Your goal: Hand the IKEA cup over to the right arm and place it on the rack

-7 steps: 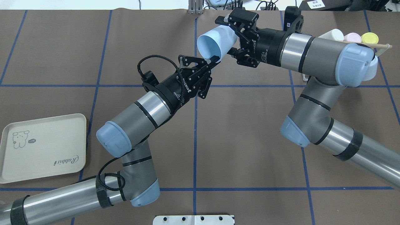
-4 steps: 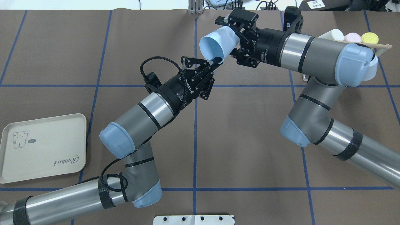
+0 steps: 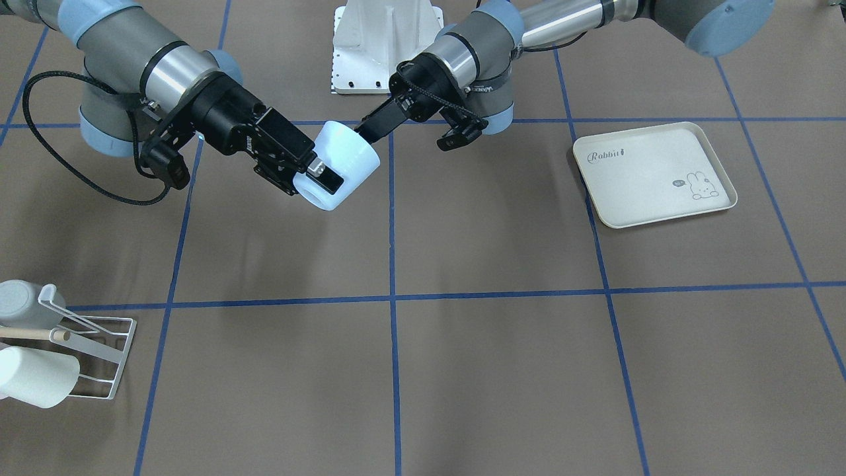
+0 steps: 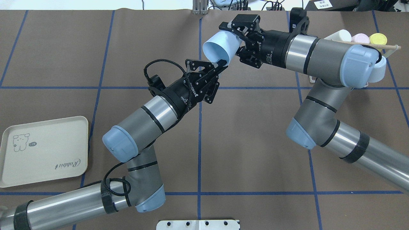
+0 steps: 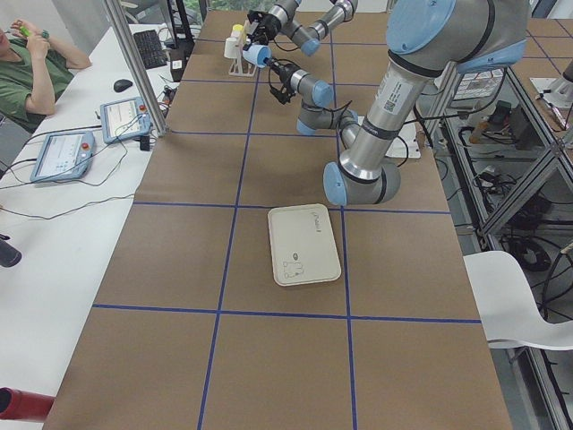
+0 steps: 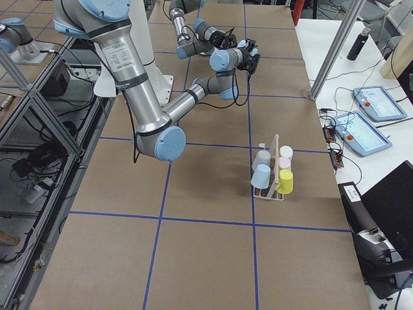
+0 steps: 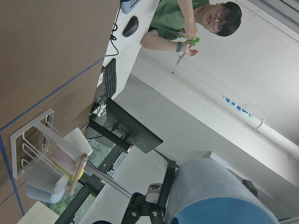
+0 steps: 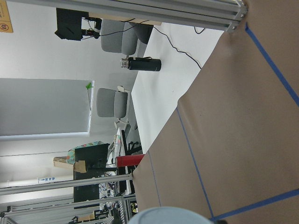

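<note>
The IKEA cup [image 4: 220, 48] is pale blue and lies on its side in the air over the table's far middle, its mouth toward the left arm. My right gripper [image 4: 232, 40] is shut on the base end of the cup [image 3: 340, 165], one finger [image 3: 324, 176] showing on its wall. My left gripper [image 3: 403, 137] is closed, pinching the cup's wall at the rim. The rack [image 3: 99, 360], white wire with a wooden dowel, sits at the table's right end and holds several cups [image 6: 271, 169].
A cream rabbit-print tray [image 4: 44, 150] lies on the table's left side. In the overhead view the right arm's wrist [image 4: 361, 64] hangs over the rack. A person [image 5: 36, 63] sits at the side desk with tablets and cables. Blue tape lines cross the brown table cover.
The left arm has shifted a little right and forward, its fingers staying at the cup's rim. The right wrist has turned slightly, and the cup with it.
</note>
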Controlling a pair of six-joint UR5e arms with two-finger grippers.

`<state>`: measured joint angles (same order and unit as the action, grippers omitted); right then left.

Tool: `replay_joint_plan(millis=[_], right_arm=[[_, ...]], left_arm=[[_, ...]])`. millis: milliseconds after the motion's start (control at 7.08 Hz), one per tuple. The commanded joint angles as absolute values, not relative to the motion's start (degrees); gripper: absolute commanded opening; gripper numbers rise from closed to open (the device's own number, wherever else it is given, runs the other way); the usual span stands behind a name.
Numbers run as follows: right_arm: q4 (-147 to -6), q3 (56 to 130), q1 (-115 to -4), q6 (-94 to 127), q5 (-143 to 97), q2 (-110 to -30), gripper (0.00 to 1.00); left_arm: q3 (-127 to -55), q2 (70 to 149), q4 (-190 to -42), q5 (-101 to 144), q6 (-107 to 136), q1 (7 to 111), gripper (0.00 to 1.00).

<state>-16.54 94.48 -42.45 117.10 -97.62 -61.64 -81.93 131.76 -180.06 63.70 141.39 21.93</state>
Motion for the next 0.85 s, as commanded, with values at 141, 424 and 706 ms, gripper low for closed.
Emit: replay_joint_plan(millis=[141, 424, 706], right_arm=[[-17.1, 94.2, -46.6, 112.7, -96.7, -61.7, 0.00], [-20.2, 92.6, -52.1, 111.6, -96.5, -62.3, 0.00], [-27.5, 92.7, -55.3, 103.4, -93.6, -62.2, 0.00]], left_arm=[[-82.5, 131.7, -180.0, 63.7, 141.1, 22.9, 1.00], [-82.5, 131.4, -180.1, 64.6, 139.8, 24.9, 1.00], [-82.6, 131.0, -179.5, 64.6, 133.1, 25.6, 1.00]])
